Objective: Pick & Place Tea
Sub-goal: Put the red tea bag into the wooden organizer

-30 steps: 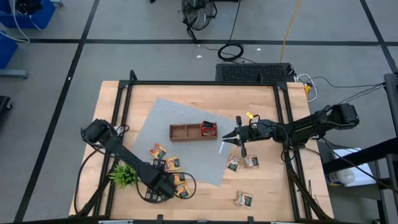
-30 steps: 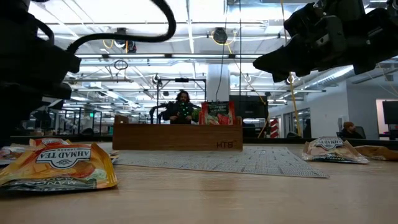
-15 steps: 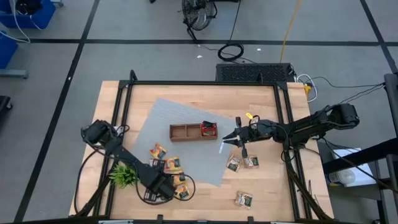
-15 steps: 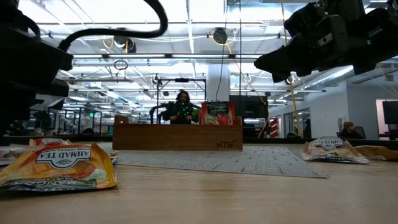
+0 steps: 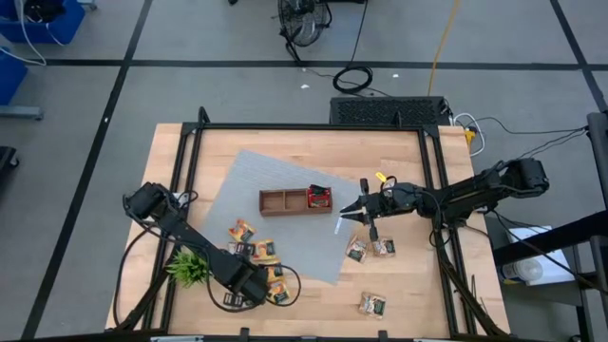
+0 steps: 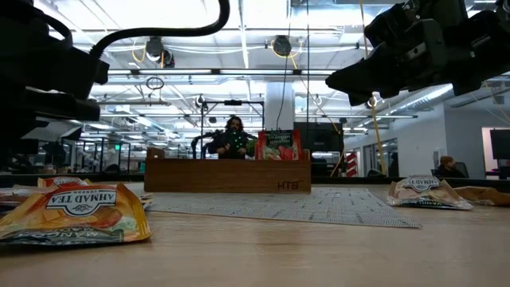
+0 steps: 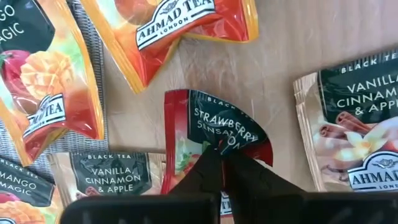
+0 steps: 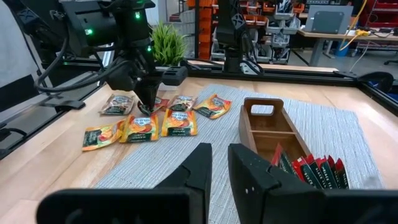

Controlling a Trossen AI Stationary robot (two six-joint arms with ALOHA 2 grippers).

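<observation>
Since the earlier frames, only the left arm has shifted slightly over the sachet pile; right arm, tray and loose sachets lie unchanged.

Left gripper (image 7: 221, 163): low at the table's (image 5: 294, 142) near left, beside the plant (image 5: 188, 267). Fingers pinched together on the middle of a red strawberry sachet (image 7: 214, 134), which is crumpled and partly raised off the wood.

Around it, left wrist view: two orange-red sachets (image 7: 186, 28), one mango sachet (image 7: 43, 93) lying partly on the grey mat (image 7: 87, 130), two vanilla-cinnamon sachets (image 7: 354, 124). All lie flat, near the strawberry sachet; whether they touch it cannot be told.

Right gripper (image 5: 348, 210): held above the mat's right edge, just right of the tray (image 5: 296, 200). Fingers (image 8: 199, 168) a little apart, gripping nothing.

Tray: wooden, three compartments, mid-mat. Right compartment holds red sachets (image 8: 314, 169) standing on edge; the other two compartments show bare wood.

Loose sachets, high view: cluster at near left (image 5: 256, 252) by the left gripper; a pair (image 5: 370, 249) on the wood below the right gripper; one (image 5: 371, 305) alone near the front edge.

Background, low view: a person (image 6: 233, 137) seated beyond the tray.
</observation>
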